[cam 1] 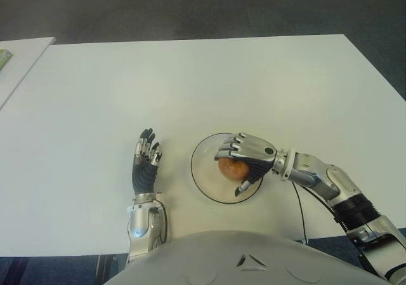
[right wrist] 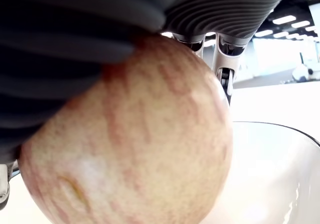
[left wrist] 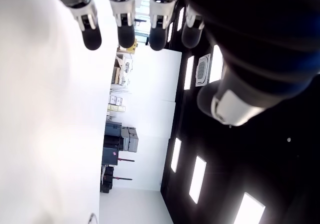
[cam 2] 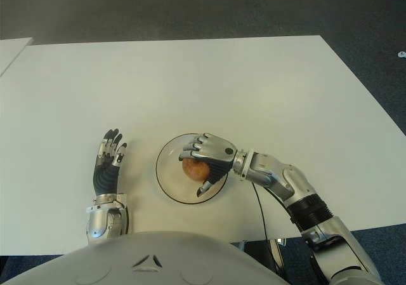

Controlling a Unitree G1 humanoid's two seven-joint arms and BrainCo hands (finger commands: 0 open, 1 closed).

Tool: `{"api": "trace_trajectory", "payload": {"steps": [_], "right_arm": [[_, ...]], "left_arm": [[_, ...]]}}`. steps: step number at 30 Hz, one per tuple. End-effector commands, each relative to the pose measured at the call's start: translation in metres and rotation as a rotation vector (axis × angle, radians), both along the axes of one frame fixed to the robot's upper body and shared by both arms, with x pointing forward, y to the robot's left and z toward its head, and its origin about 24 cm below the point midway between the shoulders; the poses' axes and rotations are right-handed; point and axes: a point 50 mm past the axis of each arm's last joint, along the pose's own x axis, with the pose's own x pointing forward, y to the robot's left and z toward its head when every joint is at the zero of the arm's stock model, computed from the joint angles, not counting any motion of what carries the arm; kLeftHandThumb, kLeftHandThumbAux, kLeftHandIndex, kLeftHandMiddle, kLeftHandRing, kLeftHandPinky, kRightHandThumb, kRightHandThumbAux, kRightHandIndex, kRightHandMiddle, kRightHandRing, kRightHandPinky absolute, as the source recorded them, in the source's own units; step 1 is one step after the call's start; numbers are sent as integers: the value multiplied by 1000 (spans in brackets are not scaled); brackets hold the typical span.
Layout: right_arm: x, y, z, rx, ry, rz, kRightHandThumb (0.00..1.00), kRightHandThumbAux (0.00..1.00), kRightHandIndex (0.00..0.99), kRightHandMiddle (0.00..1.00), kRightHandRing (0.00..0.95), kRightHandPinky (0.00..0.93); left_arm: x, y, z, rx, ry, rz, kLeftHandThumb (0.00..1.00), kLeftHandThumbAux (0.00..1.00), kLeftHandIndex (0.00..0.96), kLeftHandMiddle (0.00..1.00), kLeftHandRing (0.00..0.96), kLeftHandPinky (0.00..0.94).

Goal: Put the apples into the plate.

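Right wrist view is filled almost wholly by the apple (right wrist: 135, 139), a yellowish fruit streaked with red, pressed against the dark ribbed palm of the right hand (cam 1: 244, 161). Two of that hand's fingers (right wrist: 223, 59) curl around the apple's far side, and the fingers are half open around the fruit. Behind and below the apple curves the pale inner wall of the plate (right wrist: 280, 184).

From the head camera, the round plate (cam 1: 206, 177) stands on the white counter (cam 1: 209, 82) close to its near edge, a little right of the middle of that edge. The right hand reaches in from the near right corner and is over the plate, knuckles up, with the apple showing under the fingers and within the plate's rim. Whether the apple touches the plate's floor cannot be told.

The left hand (cam 1: 146, 164) shows just beside the plate on its left, near the same near edge, palm facing sideways and apart from the plate. Its own wrist view shows four dark fingertips (left wrist: 125, 32) in a straight row and the thumb set apart, with nothing between them: the fingers are released and empty.

At the counter's far left corner a second white surface (cam 1: 19, 63) adjoins it. Dark floor (cam 1: 190, 9) lies beyond the far edge.
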Motion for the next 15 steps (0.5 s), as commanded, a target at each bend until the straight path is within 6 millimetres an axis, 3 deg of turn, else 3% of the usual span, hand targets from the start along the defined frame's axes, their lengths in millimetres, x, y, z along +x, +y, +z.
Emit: {"api": "trace_trajectory", "payload": {"steps": [1,15], "right_arm": [[1,-1,4,5,1,-15,96,492,43,39,2,0],[2,0,7,21,-14,-19,86,492,47,43,0,0]], "left_arm": [[3,-15,-20,-59,100,13,140,638,95,89,77,101],[2,-15,-22,-71,109,25,151,621,85,97,86,97]]}}
